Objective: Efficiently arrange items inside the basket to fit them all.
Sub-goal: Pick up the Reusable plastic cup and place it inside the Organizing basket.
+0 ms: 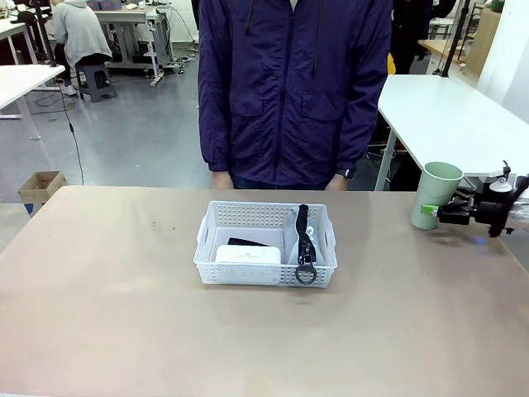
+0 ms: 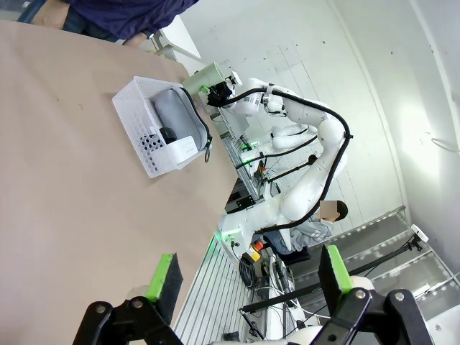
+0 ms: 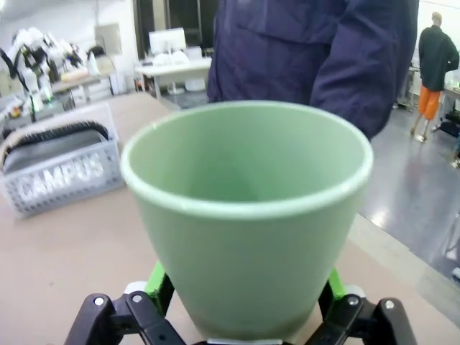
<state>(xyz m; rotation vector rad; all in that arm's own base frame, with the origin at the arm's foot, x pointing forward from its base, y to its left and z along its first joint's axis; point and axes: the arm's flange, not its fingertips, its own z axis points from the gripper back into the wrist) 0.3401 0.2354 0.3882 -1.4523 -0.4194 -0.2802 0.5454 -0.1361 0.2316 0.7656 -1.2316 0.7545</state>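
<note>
The white basket (image 1: 248, 274) stands mid-table in front of the person. It holds a small white box (image 1: 248, 254), a black stapler (image 1: 248, 242) behind it, and the grey pouch (image 1: 291, 236) on the right, whose black strap (image 1: 306, 244) hangs over the front wall. The pale green cup (image 1: 436, 194) stands upright at the table's right edge. My right gripper (image 1: 430, 212) is open with a finger on each side of the cup's (image 3: 251, 215) base. My left gripper (image 2: 250, 277) hangs open and empty, far from the basket (image 2: 144, 129).
The person stands at the far edge behind the basket, hands down at the table's rim. Bare tabletop (image 1: 124, 314) lies left and in front of the basket. A white table (image 1: 446, 116) stands beyond the far right corner.
</note>
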